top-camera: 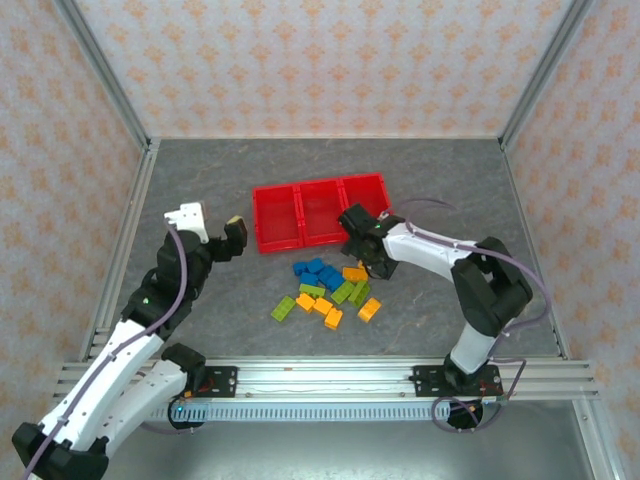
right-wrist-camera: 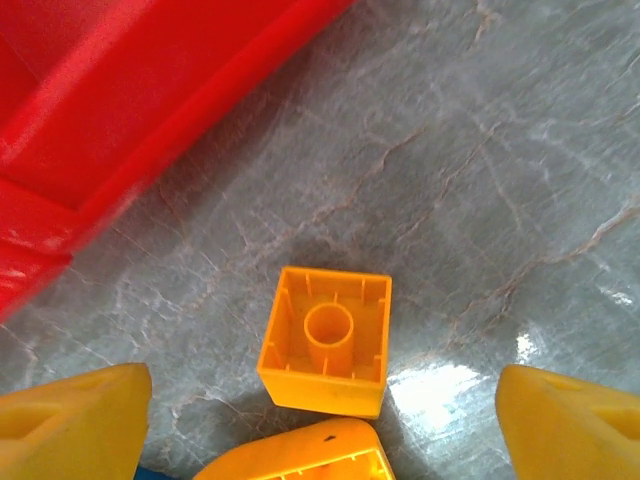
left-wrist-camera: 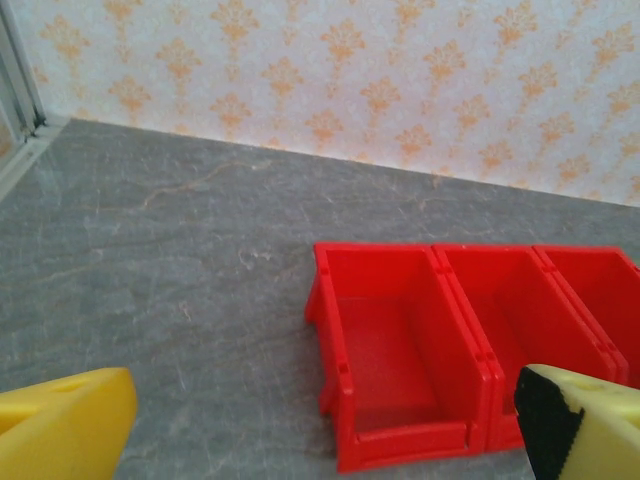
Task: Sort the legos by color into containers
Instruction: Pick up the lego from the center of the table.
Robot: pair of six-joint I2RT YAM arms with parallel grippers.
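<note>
Three joined red containers stand in a row at the middle of the table; their left bins are bare inside. The legos, blue, green and orange, lie in a loose pile in front of them. My right gripper hangs open over the pile's far right end. An upturned orange brick lies on the table between its yellow fingers, apart from both, with my right gripper low above it. My left gripper is open and empty, raised left of the bins, and my left gripper faces them.
A second orange brick lies just below the upturned one. The corner of a red bin is close at the upper left. Patterned walls and metal posts close the table in. Bare grey tabletop spreads left of the bins.
</note>
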